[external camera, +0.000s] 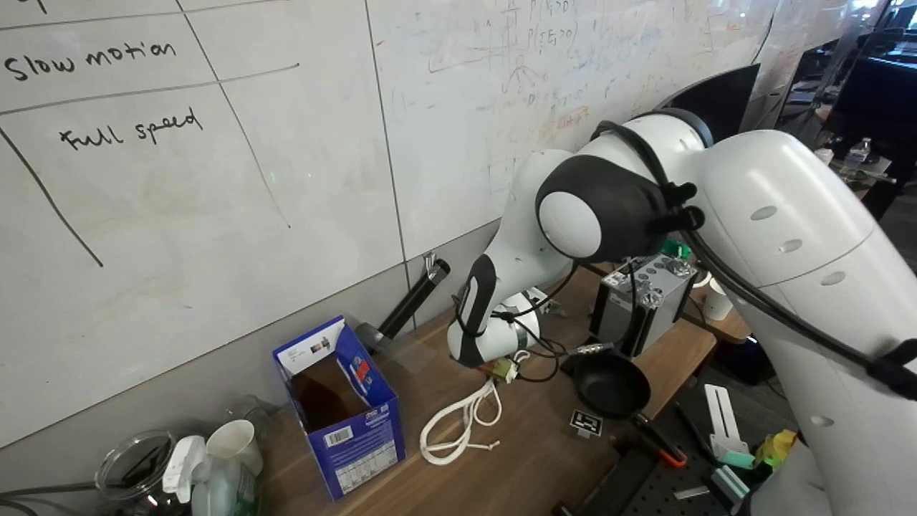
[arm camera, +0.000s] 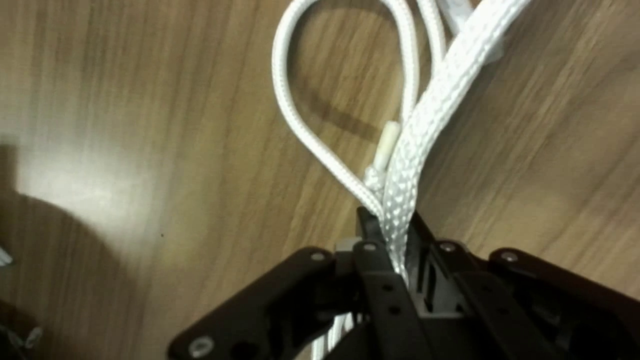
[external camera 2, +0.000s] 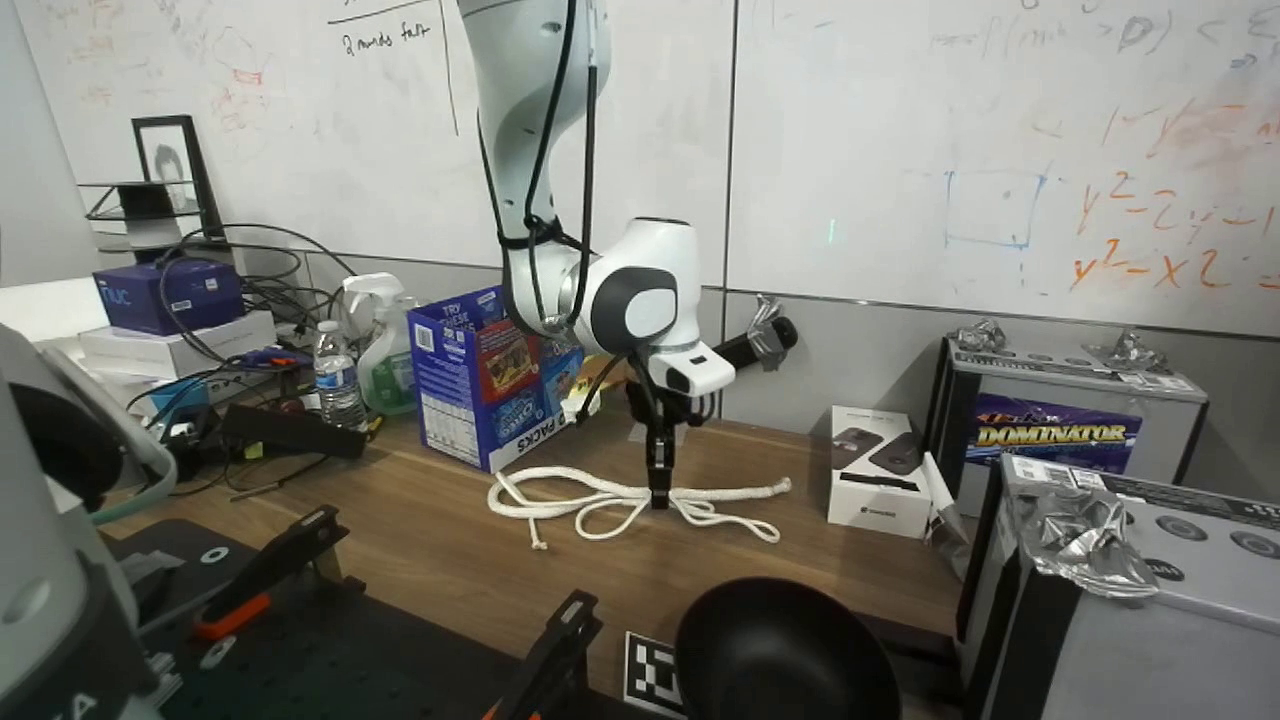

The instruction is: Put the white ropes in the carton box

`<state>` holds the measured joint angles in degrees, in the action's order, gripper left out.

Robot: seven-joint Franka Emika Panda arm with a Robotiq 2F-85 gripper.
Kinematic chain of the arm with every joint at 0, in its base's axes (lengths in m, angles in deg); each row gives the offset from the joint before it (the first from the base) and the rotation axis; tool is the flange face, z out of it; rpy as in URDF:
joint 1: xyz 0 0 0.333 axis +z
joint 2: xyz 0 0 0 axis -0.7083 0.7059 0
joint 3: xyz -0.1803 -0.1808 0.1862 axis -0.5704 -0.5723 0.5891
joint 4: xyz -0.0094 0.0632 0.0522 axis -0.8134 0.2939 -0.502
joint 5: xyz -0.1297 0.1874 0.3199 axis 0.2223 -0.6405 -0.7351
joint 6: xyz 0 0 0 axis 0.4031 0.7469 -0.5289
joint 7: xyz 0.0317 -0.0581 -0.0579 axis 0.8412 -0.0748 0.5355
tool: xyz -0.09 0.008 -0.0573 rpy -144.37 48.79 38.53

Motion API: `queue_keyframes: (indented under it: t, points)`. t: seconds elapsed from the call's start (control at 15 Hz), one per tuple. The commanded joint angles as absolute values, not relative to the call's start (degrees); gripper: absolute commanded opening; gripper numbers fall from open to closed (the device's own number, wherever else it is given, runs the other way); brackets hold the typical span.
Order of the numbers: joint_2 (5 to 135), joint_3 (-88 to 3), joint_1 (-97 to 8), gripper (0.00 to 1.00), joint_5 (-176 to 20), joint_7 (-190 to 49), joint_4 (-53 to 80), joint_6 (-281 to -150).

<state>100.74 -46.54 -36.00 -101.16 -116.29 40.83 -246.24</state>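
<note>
The tool (arm camera: pixel 392 221) clenches braided white rope (arm camera: pixel 431 110) in the wrist view; only an exterior view looks down into the blue carton (external camera: pixel 372 431)

Beside a black pan (external camera: pixel 611 385) lies a patterned card (external camera: pixel 587 421); a whiteboard (external camera: pixel 315 179) bears handwriting (external camera: pixel 169 127).

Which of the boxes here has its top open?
The blue carton box beside the white ropes: in an exterior view you look straight into its brown inside. The white box with dark pictures and the blue box marked nuc look closed.
</note>
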Motion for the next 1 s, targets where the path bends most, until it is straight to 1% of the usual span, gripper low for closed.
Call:
queue_keyframes:
  t: [0.0,0.47,0.67,0.93]
  points:
    - [89.0,-45.5,-34.8,0.15,-96.7,-110.6,47.7,-242.6]
    - [73.3,-43.7,-30.4,0.15,-88.1,-108.1,50.8,-233.4]
    - [68.6,-42.1,-29.1,0.14,-84.3,-109.2,49.5,-229.4]
    - [65.1,-37.8,-28.2,0.14,-80.6,-109.9,46.2,-224.9]
